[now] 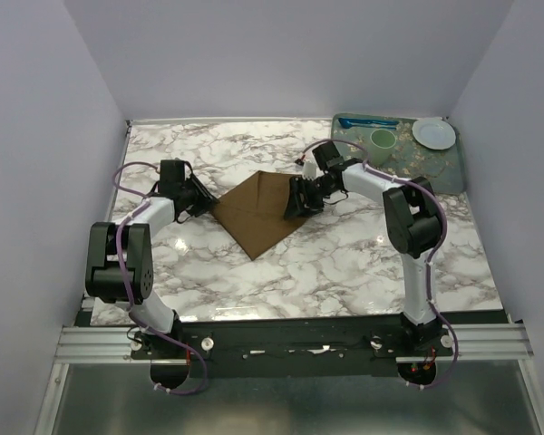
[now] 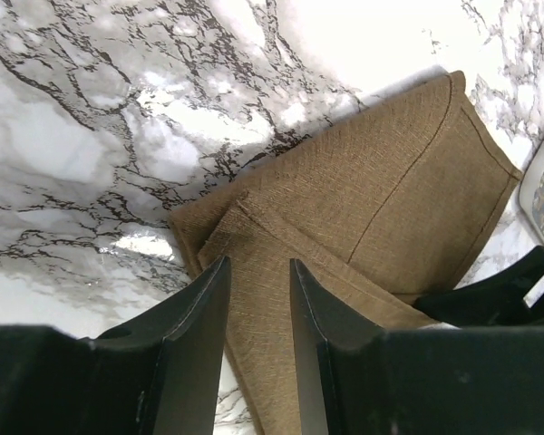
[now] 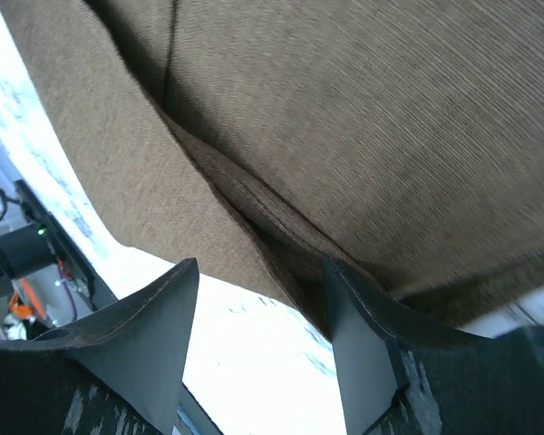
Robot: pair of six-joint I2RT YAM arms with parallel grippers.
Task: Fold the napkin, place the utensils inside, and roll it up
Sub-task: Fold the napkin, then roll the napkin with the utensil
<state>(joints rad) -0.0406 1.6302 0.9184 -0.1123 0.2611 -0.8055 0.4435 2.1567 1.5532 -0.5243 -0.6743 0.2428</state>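
The folded napkin (image 1: 258, 213) lies in the middle of the marble table (image 1: 344, 263), with free marble toward 6 o'clock and a tray (image 1: 417, 168) at 2 o'clock. The left gripper (image 1: 202, 201) is half open over the napkin's 9 o'clock corner. The right gripper (image 1: 299, 201) is partly open at the 3 o'clock edge and holds nothing.

Left arm (image 1: 131, 245): elbow raised near its base, forearm reaching toward 2 o'clock.
Left gripper (image 1: 207, 199): held low, pointing to 3 o'clock; jaws parted by a narrow gap, seemingly clamping nothing.
Right arm (image 1: 408, 227): upright from its base, forearm bent toward 9 o'clock.
Right gripper (image 1: 295, 207): tilted down toward 8 o'clock; jaws partly open.
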